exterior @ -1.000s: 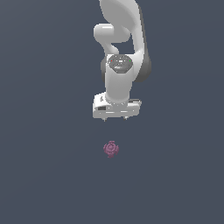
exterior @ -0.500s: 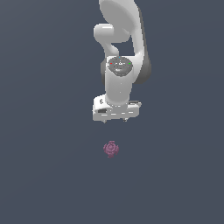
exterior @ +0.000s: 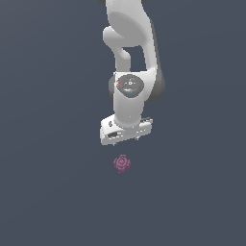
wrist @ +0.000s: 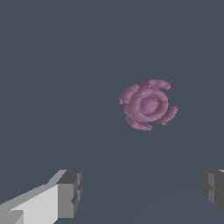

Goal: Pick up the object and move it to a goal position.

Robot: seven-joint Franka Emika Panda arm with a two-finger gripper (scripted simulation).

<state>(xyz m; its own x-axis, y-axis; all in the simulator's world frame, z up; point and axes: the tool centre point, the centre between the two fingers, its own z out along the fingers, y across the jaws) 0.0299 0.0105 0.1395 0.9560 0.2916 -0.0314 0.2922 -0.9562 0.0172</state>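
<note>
A plain dark grey-blue tabletop (exterior: 48, 192) fills both views. The white arm (exterior: 129, 53) reaches down from the top of the exterior view, its wrist pointing downward and ending in the gripper (exterior: 126, 138), which hangs above the surface. In the wrist view the fingers (wrist: 70, 194) stand wide apart with nothing between them, grey pads facing inward. The object (exterior: 122, 163), a small knobbly magenta-pink lump with ringed lobes, lies on the tabletop just below the gripper in the exterior view, apart from the fingers and untouched
</note>
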